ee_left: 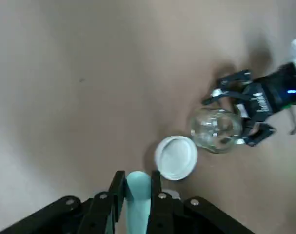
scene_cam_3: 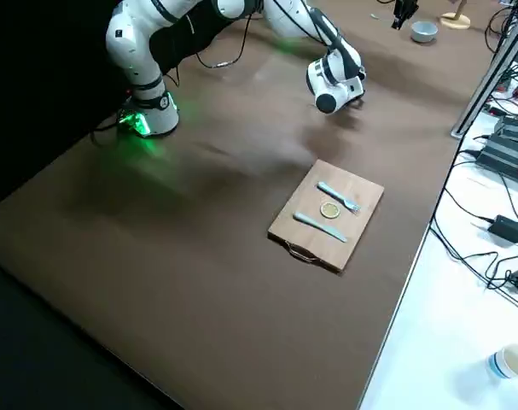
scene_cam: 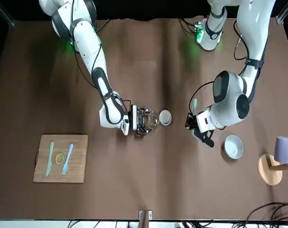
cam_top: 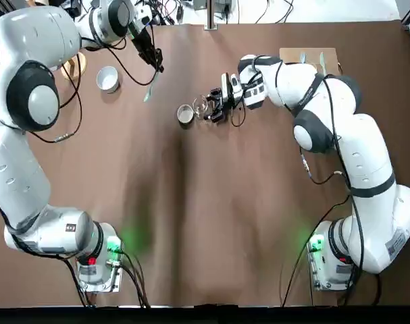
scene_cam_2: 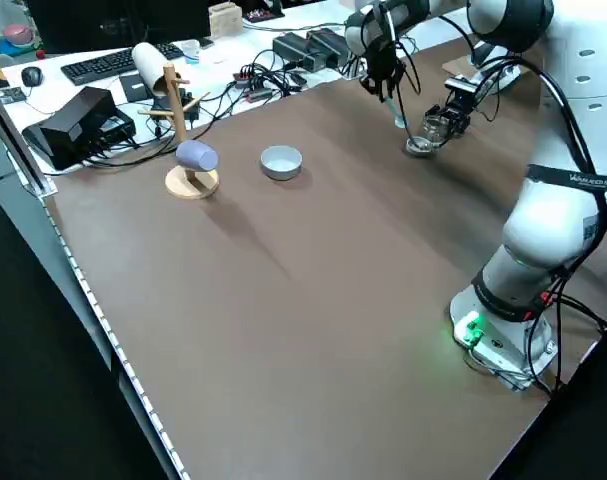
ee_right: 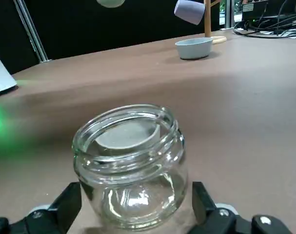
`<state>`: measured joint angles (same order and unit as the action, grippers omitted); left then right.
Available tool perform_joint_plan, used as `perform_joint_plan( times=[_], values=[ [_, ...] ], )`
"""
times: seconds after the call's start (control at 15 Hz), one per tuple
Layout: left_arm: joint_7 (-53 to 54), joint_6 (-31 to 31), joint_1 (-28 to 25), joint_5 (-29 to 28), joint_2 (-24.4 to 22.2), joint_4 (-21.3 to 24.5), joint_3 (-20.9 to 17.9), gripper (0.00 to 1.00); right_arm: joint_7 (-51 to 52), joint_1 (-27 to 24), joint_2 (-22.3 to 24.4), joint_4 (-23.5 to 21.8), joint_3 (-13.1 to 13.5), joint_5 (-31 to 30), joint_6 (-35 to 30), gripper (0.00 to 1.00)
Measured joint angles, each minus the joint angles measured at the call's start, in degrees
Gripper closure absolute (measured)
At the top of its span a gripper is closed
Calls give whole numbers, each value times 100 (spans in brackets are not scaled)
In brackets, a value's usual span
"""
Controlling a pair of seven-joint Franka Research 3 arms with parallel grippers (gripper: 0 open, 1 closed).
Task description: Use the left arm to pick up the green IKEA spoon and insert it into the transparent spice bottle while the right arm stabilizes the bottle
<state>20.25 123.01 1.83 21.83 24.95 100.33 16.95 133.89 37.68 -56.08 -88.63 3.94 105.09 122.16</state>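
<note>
- Top view: the left gripper (cam_top: 157, 67) hangs at 10 o'clock from the transparent spice bottle (cam_top: 202, 106), the green spoon (cam_top: 150, 89) pointing down from it. The round lid (cam_top: 185, 115) sits at the bottle's 8 o'clock.
- Front view: the right gripper (scene_cam: 144, 120) is at the bottle; the wooden board (scene_cam: 77, 159) lies at 8 o'clock from it.
- Left side view: the bowl (scene_cam_2: 281, 163) sits near 3 o'clock from the mug stand (scene_cam_2: 192, 183).
- Right side view: the board carries fork (scene_cam_3: 338, 197) and knife (scene_cam_3: 320, 227).
- Left wrist view: two fingers pinch the spoon.
- Right wrist view: bottle upright; I can't tell whether it's gripped.
</note>
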Motion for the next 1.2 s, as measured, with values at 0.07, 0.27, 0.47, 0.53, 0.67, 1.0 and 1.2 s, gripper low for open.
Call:
perform_joint_plan(
  times=[0.07, 0.27, 0.47, 0.53, 0.67, 1.0, 1.2],
  values=[
    [280, -42, -2, 202, 27, -70, 9, 75, 5, 13, -20, 6, 0, 2, 0, 0],
    [1175, -135, -8, 875, 53, -266, 121, 75, 8, 21, -29, 20, 2, 9, 0, 0],
    [2354, -185, -7, 1972, 54, -328, 177, 75, 7, 43, -34, 27, 2, 30, 1, 0],
    [2733, -233, -7, 2285, 61, -328, 180, 75, 7, 47, -35, 29, 2, 31, 1, 0],
    [3556, -352, -8, 2813, 107, -328, 197, 75, 7, 52, -37, 32, 2, 34, 1, 0],
    [6018, -632, 3, 4416, 478, -328, 244, 75, -4, 62, -41, 33, 2, 67, 4, 0],
    [7285, -924, 25, 4857, 765, -444, 259, 75, -4, 64, -43, 33, 2, 82, 5, 0]
  ],
)
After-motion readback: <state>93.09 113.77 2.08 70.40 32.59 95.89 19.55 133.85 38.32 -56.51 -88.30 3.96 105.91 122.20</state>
